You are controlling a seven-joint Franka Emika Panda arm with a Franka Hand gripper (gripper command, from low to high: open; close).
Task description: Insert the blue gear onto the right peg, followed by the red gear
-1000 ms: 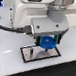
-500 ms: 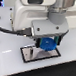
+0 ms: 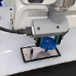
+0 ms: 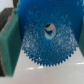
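Fingers clamped on blue gear, gear held just above black-bordered plate on white table, gear's face filling much of wrist view, green pads beside it

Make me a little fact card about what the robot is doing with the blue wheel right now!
holding: blue gear, clamped in the end effector
where: low over the plate, which sits on the white table
gear look: toothed rim, centre hole showing in the wrist view
fingers: one green pad on each side of the gear
right peg: hidden under the gear, cannot tell if it is on yet
red gear: not in view
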